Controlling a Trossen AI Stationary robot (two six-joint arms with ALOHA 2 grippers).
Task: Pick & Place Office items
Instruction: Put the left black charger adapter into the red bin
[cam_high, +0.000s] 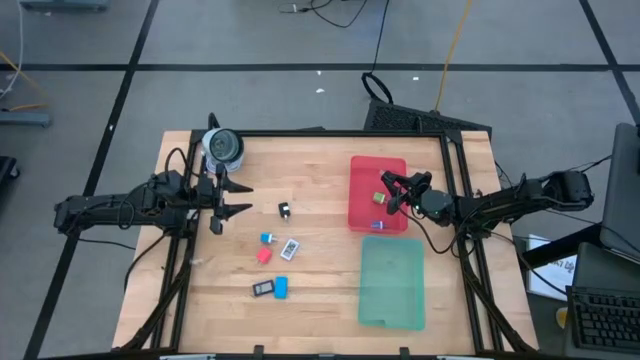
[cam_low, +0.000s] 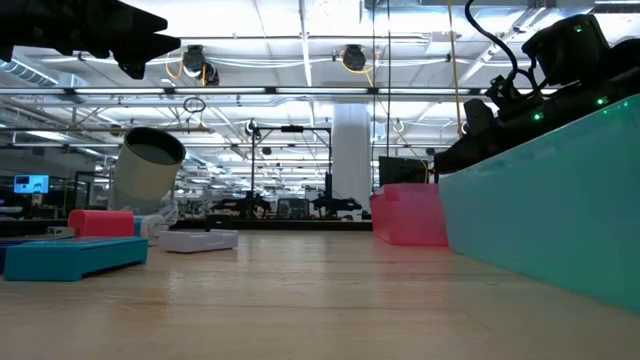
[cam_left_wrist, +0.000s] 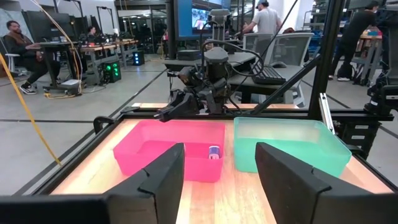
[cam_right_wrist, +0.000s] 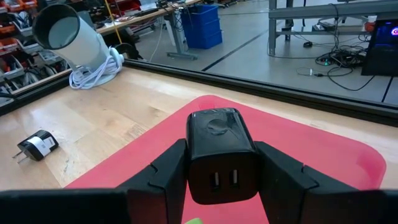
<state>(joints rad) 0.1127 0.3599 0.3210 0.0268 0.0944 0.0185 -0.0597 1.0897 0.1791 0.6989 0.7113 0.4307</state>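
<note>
Right wrist view: right tool (cam_right_wrist: 214, 165) clamps dark block (cam_right_wrist: 221, 152) upright over red tray (cam_right_wrist: 323, 155), its two slots facing the camera. Left tool (cam_left_wrist: 221, 171) partly open, holding nothing. Block's underside hidden.

You're in a robotics lab: rows of workbenches (cam_left_wrist: 93, 46), monitors (cam_left_wrist: 191, 15), seated people (cam_left_wrist: 22, 40) and floor cables (cam_right_wrist: 329, 62) surround your worktop (cam_high: 320, 290).

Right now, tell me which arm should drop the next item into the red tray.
Right. Its hand is shut on a black charger block above the red tray. The left hand is open and empty, across the table.
</note>
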